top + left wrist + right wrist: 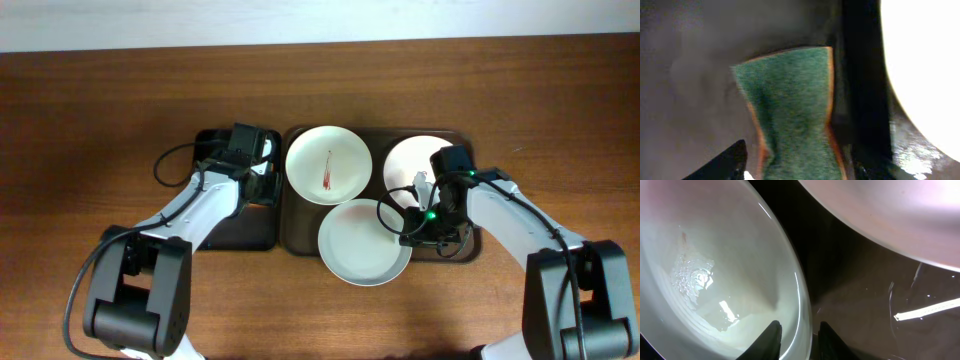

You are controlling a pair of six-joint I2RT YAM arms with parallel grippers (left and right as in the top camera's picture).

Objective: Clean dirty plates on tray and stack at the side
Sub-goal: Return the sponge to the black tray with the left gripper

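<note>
Mint-green plate (360, 245) is seen lower centre of the overhead view, round so no long axis, hanging over the lower edge of the tray (465, 252). A wet shiny patch is seen in its bowl in the right wrist view. Its right rim is between the parted fingers of the right jaws, one finger inside and one outside; right arm (510, 215) comes in from lower right.

Smeared white plate (329, 164), red streak near upright, is placed upper left on the tray. Second white plate (415, 160) is upper right, partly covered by the arm. All three are packed close; contact cannot be told.

Tray long axis is left-right. Black tray (240, 225) lies just beside its left edge.

Sponge (790, 110), green face up, long axis top-to-bottom, pinched at the waist, is flanked by the left jaws, which are parted, the visible finger (727, 162) clear of it.

Bare surface (100, 110) is left open all round.
</note>
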